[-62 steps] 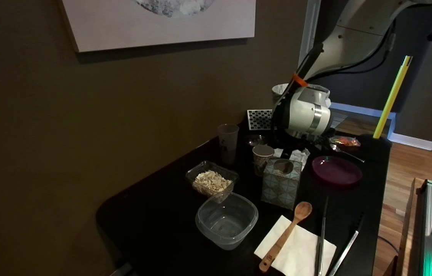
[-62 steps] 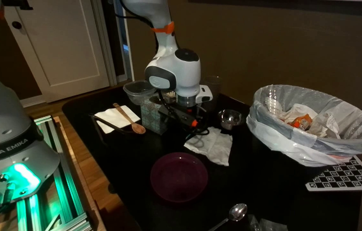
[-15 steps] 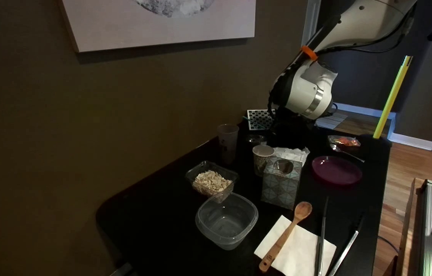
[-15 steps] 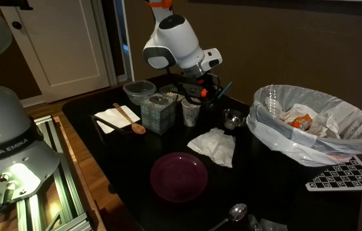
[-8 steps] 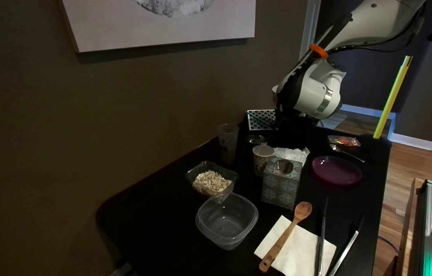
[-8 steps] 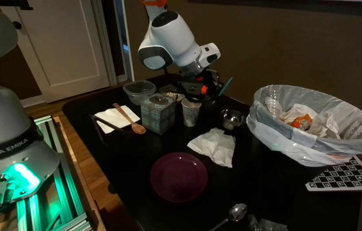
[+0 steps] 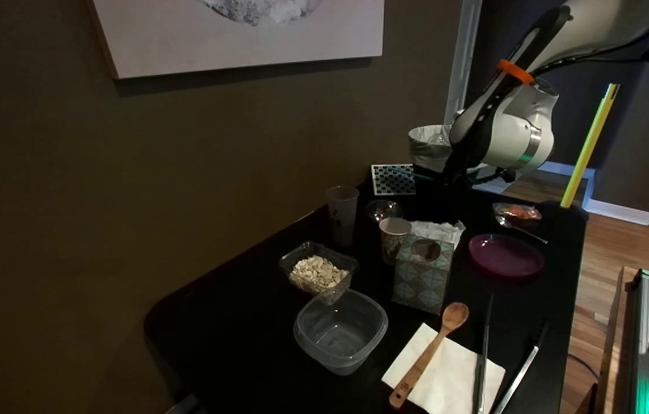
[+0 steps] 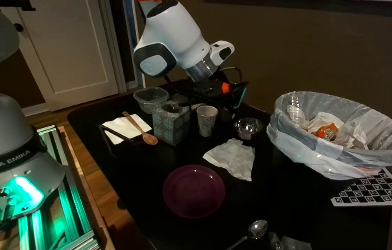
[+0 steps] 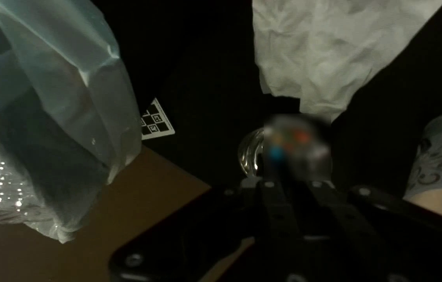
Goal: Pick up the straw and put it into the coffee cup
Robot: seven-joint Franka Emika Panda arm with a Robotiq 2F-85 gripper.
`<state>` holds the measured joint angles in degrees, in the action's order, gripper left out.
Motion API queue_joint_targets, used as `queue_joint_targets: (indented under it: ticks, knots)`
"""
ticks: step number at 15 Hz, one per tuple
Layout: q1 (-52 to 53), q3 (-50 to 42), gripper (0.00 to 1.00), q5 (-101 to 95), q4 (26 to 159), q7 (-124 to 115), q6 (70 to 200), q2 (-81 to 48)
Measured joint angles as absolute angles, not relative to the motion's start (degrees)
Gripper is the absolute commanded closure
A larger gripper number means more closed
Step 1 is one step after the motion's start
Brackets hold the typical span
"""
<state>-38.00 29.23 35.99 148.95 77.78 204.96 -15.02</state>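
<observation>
Black two-finger gripper (image 9: 292, 184) up over the black table (image 8: 137, 180), pinching the long, thin teal straw (image 8: 242, 97), tilted & jutting out! Small round white swirl-printed paper cup (image 8: 206, 121) stands upright, apart fr. the straw, just beside the boxy blue-grey patterned cardboard tissue box (image 8: 170, 126). Shiny round bowl (image 8: 248, 128) nr the cup in both exterior views; crumpled white napkin (image 8: 232, 158) nr the round purple plate (image 8: 193, 191).

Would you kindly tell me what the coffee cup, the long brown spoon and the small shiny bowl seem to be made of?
Coffee cup: probably paper, matte, judging by its thin rim and printed scrolls.
Brown spoon: most likely wood, dull finish, from its uneven brown tone without metallic glint.
Small bowl: glossy, with bright highlights; glass, clear plastic or metal, the look leaves it open.
</observation>
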Motion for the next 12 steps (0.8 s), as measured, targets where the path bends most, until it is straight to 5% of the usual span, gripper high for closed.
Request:
queue_joint_targets:
  ticks: [12]
  knots:
    - [-17.7, 16.7, 0.98, 62.9, 152.5, 120.8, 205.4, -10.3]
